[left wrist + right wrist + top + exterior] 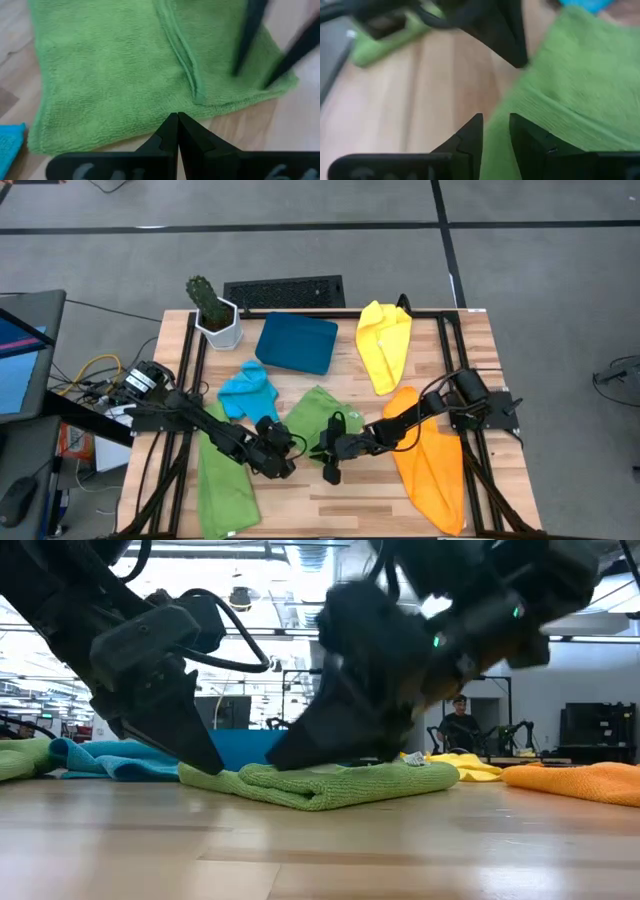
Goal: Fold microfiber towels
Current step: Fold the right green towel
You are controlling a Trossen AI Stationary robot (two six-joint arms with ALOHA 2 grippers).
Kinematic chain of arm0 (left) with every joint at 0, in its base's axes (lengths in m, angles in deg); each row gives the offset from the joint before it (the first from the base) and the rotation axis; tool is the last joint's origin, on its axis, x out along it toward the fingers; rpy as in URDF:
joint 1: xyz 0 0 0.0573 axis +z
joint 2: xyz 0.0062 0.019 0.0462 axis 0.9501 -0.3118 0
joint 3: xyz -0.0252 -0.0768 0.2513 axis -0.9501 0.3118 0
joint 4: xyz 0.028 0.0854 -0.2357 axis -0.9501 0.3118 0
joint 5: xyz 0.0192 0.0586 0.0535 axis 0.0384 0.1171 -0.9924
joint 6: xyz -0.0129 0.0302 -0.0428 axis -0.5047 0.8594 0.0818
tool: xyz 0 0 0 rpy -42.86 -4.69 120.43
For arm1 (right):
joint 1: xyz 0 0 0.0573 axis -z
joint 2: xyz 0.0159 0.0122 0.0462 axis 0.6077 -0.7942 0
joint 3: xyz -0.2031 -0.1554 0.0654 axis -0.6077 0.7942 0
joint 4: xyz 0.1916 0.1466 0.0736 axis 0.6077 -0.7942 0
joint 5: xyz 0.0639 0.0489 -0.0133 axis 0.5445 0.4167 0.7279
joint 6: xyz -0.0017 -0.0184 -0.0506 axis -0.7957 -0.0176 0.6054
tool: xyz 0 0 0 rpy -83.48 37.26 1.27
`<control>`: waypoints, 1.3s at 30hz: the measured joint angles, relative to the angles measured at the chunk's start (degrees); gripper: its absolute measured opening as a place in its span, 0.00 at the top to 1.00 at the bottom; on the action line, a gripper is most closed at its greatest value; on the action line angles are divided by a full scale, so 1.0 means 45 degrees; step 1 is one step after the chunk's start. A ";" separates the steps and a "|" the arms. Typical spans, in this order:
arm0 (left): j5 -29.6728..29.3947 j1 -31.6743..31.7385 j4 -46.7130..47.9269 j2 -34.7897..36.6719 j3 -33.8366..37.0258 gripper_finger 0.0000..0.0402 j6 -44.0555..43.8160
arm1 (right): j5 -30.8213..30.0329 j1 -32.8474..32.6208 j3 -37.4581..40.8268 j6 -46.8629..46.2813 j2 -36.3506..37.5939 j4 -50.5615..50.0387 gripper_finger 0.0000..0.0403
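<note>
**Soft cloth on smooth wood**

The table [300,500] is pale wood, smooth, with a light sheen in the low view. The green towel [110,75] is looped, matt microfiber with a stitched hem. The orange towel [435,470], yellow towel [385,345] and sky-blue towel [247,390] look equally soft and matt. The left hand [176,131] is matt black plastic. The tray [296,342] is smooth dark teal.

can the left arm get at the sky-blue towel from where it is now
Probably yes. The sky-blue towel lies on the left arm's own side, just behind its shut left claw, with nothing standing between them; the cactus pot is farther back.
</note>
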 joint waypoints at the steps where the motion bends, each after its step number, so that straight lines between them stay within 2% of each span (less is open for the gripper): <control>1: 0.0001 0.0015 0.0008 -0.0005 0.0000 1.00 0.0054 | 0.0064 0.0018 0.0002 -0.0092 -0.0143 -0.0036 0.70; 8: 0.0020 0.0015 0.0009 -0.0005 0.0000 1.00 0.0143 | 0.1542 -0.0099 -0.0061 -0.0313 -0.0594 -0.0115 0.70; 16: 0.0001 0.0015 0.0038 -0.0005 0.0000 1.00 0.0143 | 0.1858 -0.0200 0.0004 0.1155 0.0053 -0.0702 0.70; 20: 0.0003 0.0015 0.0016 -0.0008 0.0042 1.00 0.0037 | 0.1847 -0.0241 0.0051 0.1145 0.0534 -0.0912 0.70; 25: 0.0001 0.0015 0.0047 -0.0005 0.0083 1.00 -0.0146 | 0.0426 -0.0575 0.0020 0.1447 0.1132 0.0136 0.70; 29: -0.0003 0.0015 0.0048 -0.0005 0.0083 1.00 -0.0148 | -0.0931 -0.0756 0.0017 0.1447 0.0943 0.0009 0.70; 35: 0.0104 0.0015 0.0048 -0.0005 0.0083 1.00 -0.0172 | -0.1162 -0.0527 0.0022 0.0597 -0.0099 -0.0063 0.70; 39: 0.0113 0.0015 0.0048 -0.0005 0.0083 1.00 -0.0173 | -0.0685 -0.0414 -0.0034 -0.0010 -0.0668 0.0130 0.70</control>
